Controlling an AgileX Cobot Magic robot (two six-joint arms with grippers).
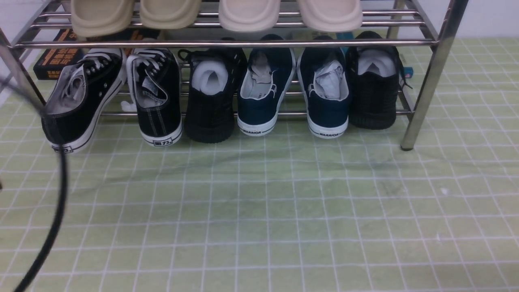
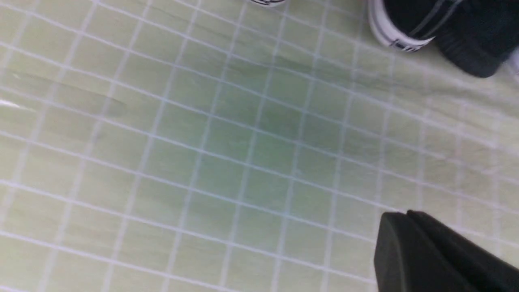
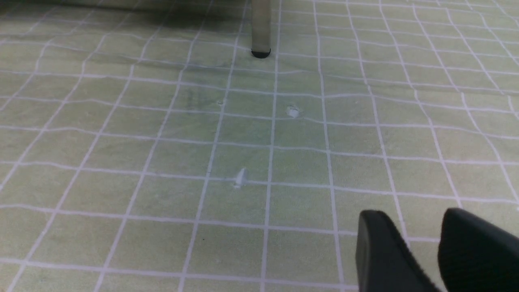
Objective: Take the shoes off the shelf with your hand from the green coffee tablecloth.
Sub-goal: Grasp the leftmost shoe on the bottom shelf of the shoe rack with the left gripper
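shoes leaning on shelf lower tier, along its whole width | left gripper pressed together | right gripper slightly spread over green tablecloth

Left gripper: only a blurred black corner shows, the rest cut off at the frame edge; jaw gap unreadable. Right gripper: two fingertips only, body cropped. Shelf: upper tier cropped, beige slippers half shown. Cable blurred. Box lettering unreadable, partly behind the shoes.
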